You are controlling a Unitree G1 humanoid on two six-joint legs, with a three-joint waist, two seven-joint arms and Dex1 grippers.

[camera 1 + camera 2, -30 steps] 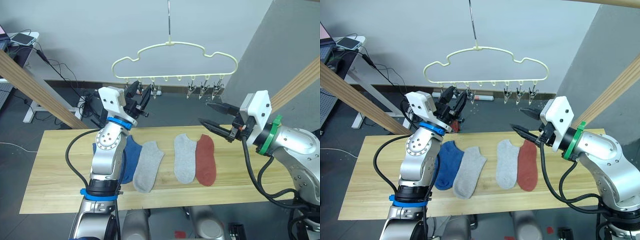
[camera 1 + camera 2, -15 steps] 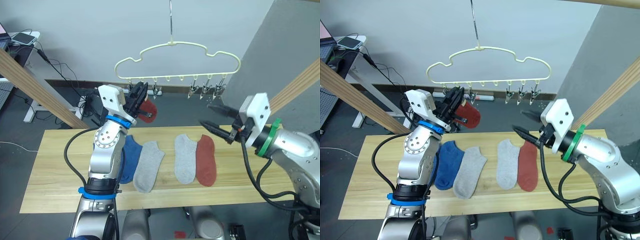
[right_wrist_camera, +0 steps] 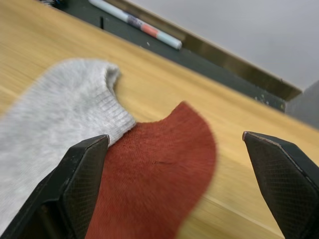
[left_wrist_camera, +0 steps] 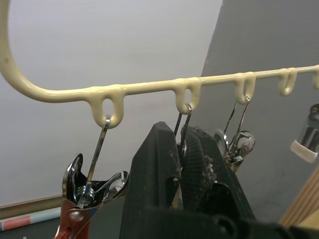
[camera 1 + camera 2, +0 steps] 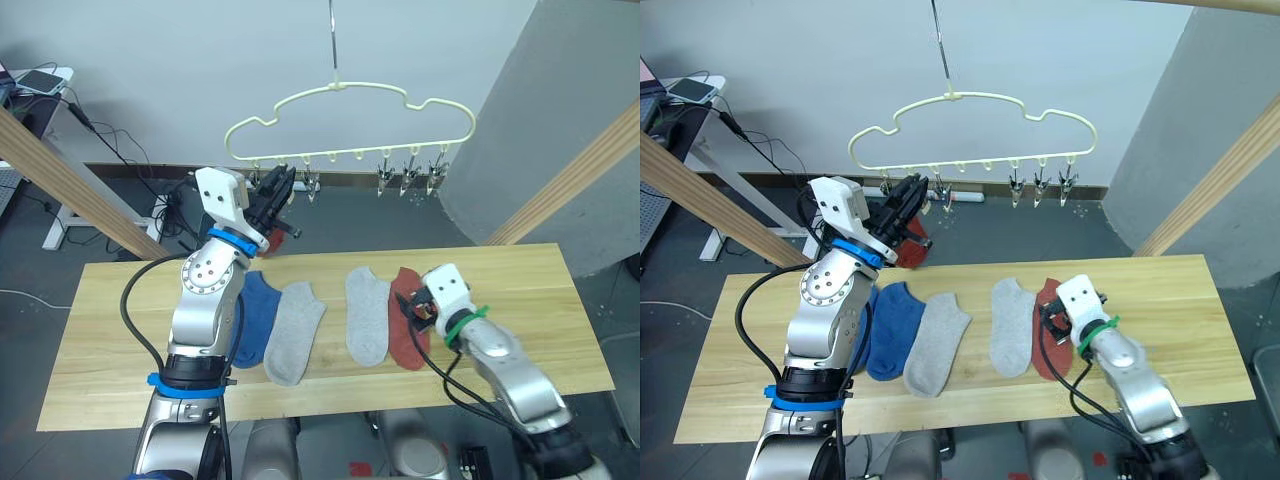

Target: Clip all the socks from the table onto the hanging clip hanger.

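Five socks lie flat on the desk [image 5: 520, 300]: two blue socks [image 5: 258, 315], a grey sock [image 5: 296, 333], another grey sock [image 5: 366, 318] and a rust red sock [image 5: 404, 328]. A second red sock [image 5: 912, 252] hangs at the clip hanger [image 5: 350, 110], by the left end effector [image 5: 275, 192], whose fingers look pressed together at a clip. The right end effector [image 3: 174, 184], spread wide, hovers just over the desk's red sock. By my reckoning, most of the job remains
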